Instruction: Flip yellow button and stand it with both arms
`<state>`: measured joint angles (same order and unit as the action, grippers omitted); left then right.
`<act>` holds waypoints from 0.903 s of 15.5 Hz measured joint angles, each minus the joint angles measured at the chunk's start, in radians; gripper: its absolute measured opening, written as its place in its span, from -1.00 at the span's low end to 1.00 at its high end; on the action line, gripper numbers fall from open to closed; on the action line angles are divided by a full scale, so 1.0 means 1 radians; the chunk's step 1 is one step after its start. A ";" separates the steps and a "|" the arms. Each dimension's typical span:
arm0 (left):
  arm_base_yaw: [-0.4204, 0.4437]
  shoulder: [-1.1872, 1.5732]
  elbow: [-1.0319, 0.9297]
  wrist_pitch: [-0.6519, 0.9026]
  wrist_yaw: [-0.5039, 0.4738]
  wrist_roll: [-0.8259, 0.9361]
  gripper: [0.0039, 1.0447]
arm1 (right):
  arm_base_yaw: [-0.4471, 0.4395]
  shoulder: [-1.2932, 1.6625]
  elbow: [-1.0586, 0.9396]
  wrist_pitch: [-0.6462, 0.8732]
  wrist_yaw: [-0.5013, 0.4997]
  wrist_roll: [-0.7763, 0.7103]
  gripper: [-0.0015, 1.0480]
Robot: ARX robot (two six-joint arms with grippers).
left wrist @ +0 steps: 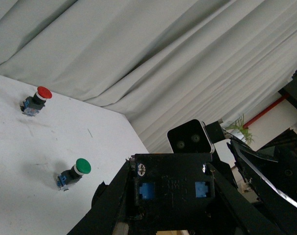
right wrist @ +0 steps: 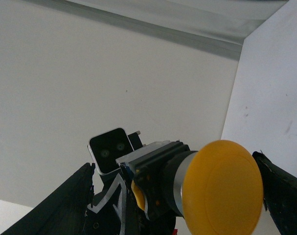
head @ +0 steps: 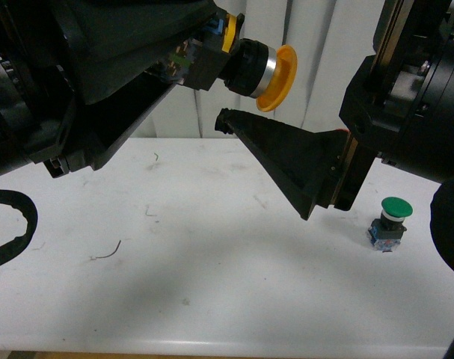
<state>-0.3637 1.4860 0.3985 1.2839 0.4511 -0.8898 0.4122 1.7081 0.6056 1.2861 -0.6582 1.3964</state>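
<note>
Aloft, the left tool (head: pixel 199 58) clamps the yellow button (head: pixel 250 66) by its body, cap sideways. The right tool (right wrist: pixel 171 164) gapes around that cap, apparently without touching. Below, a green button (head: pixel 391 219) stands on the bench (head: pixel 212 254).

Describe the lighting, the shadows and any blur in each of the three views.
Front view: a broad soft shadow lies on the white table; the yellow button glints on its silver collar. Left wrist view: curtain evenly lit, left end effector dark. Right wrist view: the close yellow cap looks slightly soft.
</note>
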 joint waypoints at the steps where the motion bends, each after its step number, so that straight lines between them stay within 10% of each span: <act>1: 0.000 0.001 0.000 0.000 0.002 0.000 -0.31 | 0.000 0.000 0.001 -0.001 0.000 0.000 0.88; 4: 0.000 0.006 0.000 0.000 0.002 0.000 -0.31 | 0.000 0.000 0.002 0.000 0.000 0.000 0.80; 9: 0.004 0.007 0.000 0.006 0.003 -0.040 -0.32 | 0.000 0.011 0.011 0.002 0.007 0.051 -0.15; 14: 0.010 0.006 0.000 0.001 0.011 -0.078 -0.17 | -0.017 0.011 0.013 0.006 0.002 0.086 -0.31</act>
<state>-0.3542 1.4925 0.3985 1.2846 0.4625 -0.9680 0.3950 1.7195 0.6182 1.2922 -0.6559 1.4822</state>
